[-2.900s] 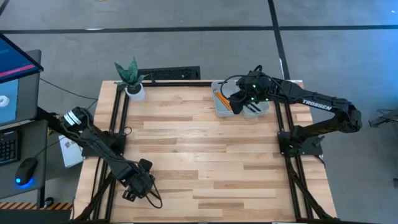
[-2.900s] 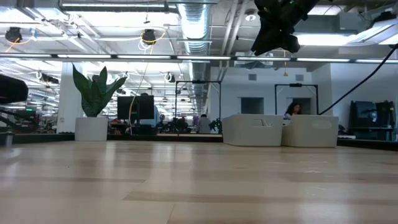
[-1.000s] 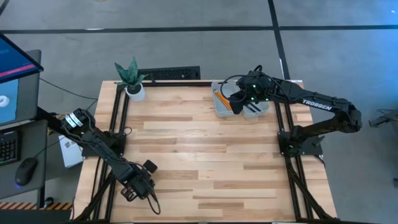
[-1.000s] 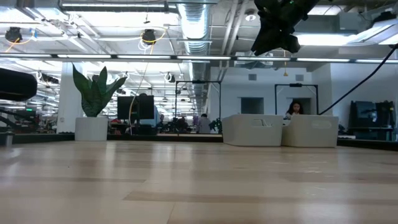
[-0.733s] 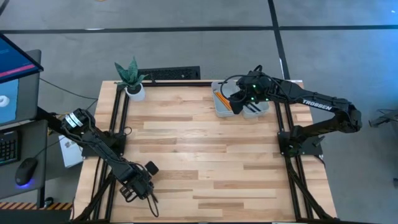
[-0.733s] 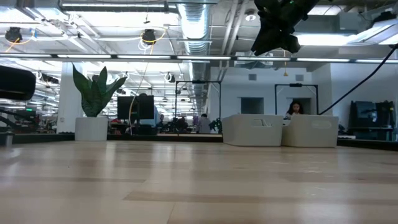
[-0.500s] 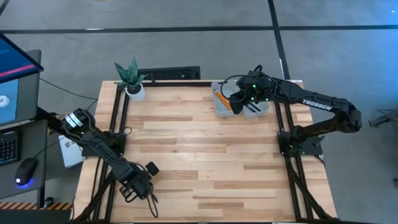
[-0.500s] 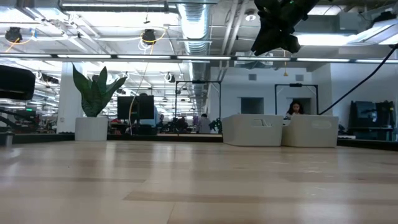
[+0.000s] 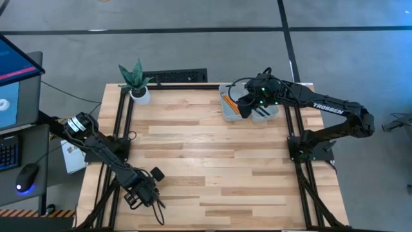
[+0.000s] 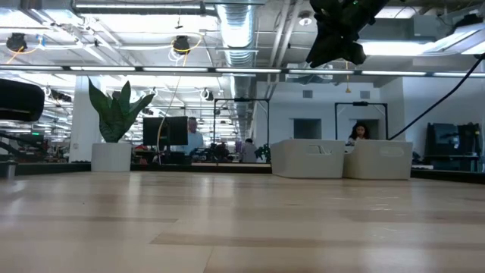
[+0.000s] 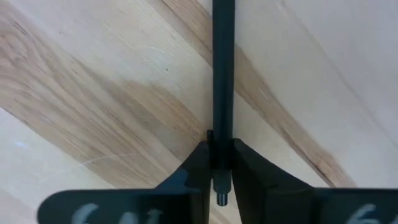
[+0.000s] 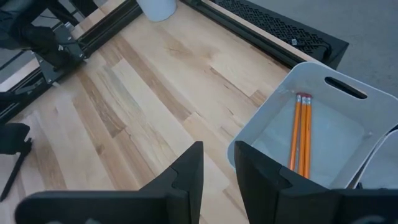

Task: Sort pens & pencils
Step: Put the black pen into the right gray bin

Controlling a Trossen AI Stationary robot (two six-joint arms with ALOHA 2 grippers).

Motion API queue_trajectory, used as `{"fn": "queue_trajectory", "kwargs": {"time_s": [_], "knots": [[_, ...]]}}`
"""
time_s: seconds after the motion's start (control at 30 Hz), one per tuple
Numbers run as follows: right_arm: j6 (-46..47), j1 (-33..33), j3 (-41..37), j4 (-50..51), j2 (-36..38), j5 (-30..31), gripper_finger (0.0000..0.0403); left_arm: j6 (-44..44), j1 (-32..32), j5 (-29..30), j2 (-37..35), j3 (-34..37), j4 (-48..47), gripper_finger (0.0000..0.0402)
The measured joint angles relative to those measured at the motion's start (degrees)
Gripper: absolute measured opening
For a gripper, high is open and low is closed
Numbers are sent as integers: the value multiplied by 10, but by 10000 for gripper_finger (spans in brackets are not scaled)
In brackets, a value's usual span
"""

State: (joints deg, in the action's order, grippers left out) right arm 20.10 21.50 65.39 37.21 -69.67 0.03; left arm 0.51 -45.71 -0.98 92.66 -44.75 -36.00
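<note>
At the table's near left corner my left gripper (image 9: 138, 195) points straight down, shut on a slim black pen (image 11: 223, 74) that runs level over the wood. From the right wrist view that pen (image 12: 12, 173) shows as a thin dark line below the left gripper. Orange pencils (image 12: 301, 134) lie in a white bin (image 12: 348, 134) at the far right. My right gripper (image 12: 219, 165) hangs open above the table just in front of that bin, with nothing between its fingers. Other black pens show in the right-hand bin. My left gripper pinches the pen's barrel near one end (image 11: 222, 146) between its two fingers (image 11: 198, 167). They come from above, pointing down, and lie across the pen. A short stub of the pen (image 11: 221, 198) sticks out past them. Whether it rests on the wood I cannot tell.
Two white bins (image 9: 230, 107) (image 9: 267, 112) stand side by side at the far right edge, and a potted plant (image 9: 136, 82) at the far left corner. Black frame rails (image 9: 122, 129) run along both sides. Bare wood (image 9: 212, 154) fills the middle.
</note>
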Motion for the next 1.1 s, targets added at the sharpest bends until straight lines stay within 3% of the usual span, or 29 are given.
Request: {"fn": "queue_trajectory", "kwargs": {"time_s": [1.1], "knots": [[0, 0, 0, 0, 0, 0, 113, 4, 0, 15, 0, 1, 5, 47]]}}
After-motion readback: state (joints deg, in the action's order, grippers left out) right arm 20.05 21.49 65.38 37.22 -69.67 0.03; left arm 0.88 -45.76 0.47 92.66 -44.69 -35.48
